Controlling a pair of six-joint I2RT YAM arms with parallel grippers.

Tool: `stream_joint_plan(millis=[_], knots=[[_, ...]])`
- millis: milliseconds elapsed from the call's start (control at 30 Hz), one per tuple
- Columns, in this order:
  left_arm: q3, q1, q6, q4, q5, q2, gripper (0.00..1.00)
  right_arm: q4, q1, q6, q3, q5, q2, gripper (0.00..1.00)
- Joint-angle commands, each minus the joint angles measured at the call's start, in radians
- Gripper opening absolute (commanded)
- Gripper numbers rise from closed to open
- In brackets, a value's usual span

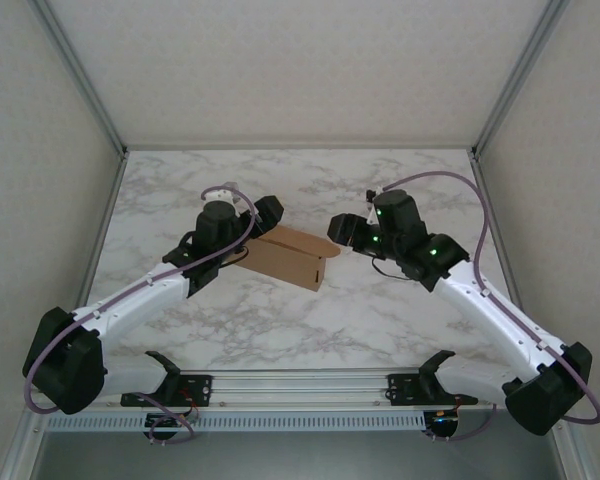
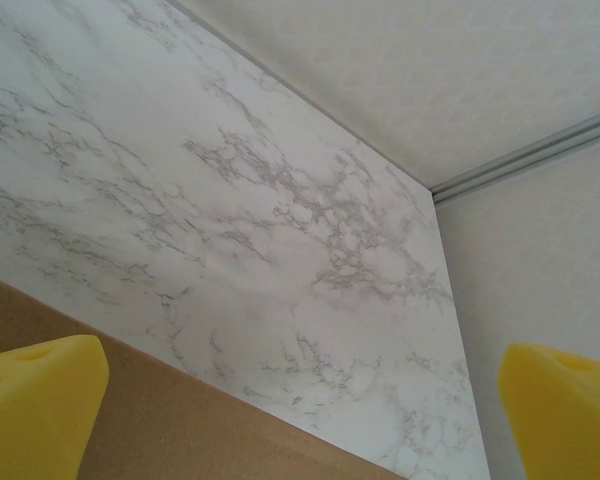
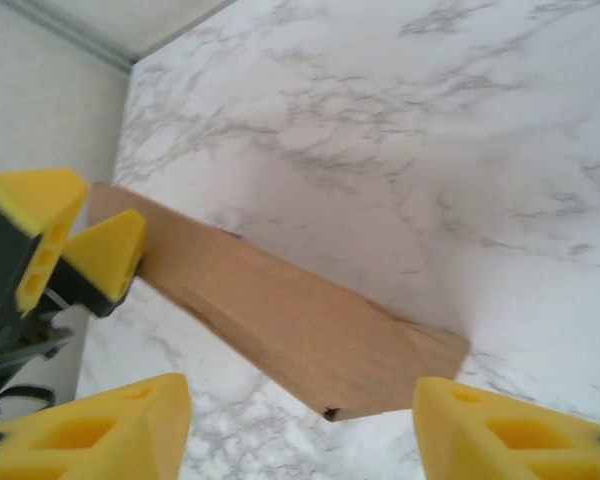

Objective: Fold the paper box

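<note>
1. Paper box (image 1: 292, 258) is mid-table on the marble table (image 1: 380, 310), right between the two grippers. It's plain brown cardboard.
2. Top camera: the left gripper (image 1: 263, 216) is at the box's left end and the right gripper (image 1: 340, 232) is just off its right end. From up here I can't tell whether either one touches the card. Green lights (image 1: 432, 252) glow on the right arm.
3. The left wrist camera adds what the overhead can't. The left gripper's yellow pads (image 2: 35, 400) stand wide apart, jaws spread, nothing pinched. The cardboard runs across the bottom of the frame beneath them.
4. The right wrist camera looks along the box's length. It shows a long box, near corner toward the lens, with a shadow on the marble behind it. The right gripper's own pads (image 3: 90, 435) are spread at the bottom corners, and the box lies ahead of them, apart.
5. The same view catches the left gripper at the far end of the box, its yellow tips (image 3: 105, 255) just beside the card.
</note>
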Motion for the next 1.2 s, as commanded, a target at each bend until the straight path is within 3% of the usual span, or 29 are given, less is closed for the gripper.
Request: stream_joint_plan(millis=[0, 167, 233, 433, 867, 1000, 1167], knots=[[-0.015, -0.018, -0.054, -0.154, 0.052, 0.027, 1.00, -0.193, 0.017, 0.089, 0.075, 0.065, 0.061, 0.55], [-0.013, -0.018, -0.057, -0.160, 0.048, 0.018, 1.00, -0.410, 0.100, 0.174, 0.302, 0.212, 0.236, 0.50], [-0.011, -0.018, -0.057, -0.163, 0.048, 0.014, 1.00, -0.469, 0.102, 0.176, 0.344, 0.217, 0.296, 0.51], [-0.007, -0.018, -0.047, -0.171, 0.042, 0.004, 1.00, -0.313, 0.137, 0.198, 0.264, 0.082, 0.321, 0.56], [0.051, -0.016, -0.005, -0.207, 0.049, 0.007, 1.00, -0.342, 0.171, 0.172, 0.244, 0.183, 0.426, 0.54], [0.139, -0.006, 0.081, -0.297, 0.011, -0.005, 1.00, -0.347, 0.172, 0.165, 0.236, 0.184, 0.440, 0.53], [0.223, 0.096, 0.157, -0.422, -0.008, -0.049, 1.00, -0.351, 0.171, 0.148, 0.235, 0.197, 0.438, 0.52]])
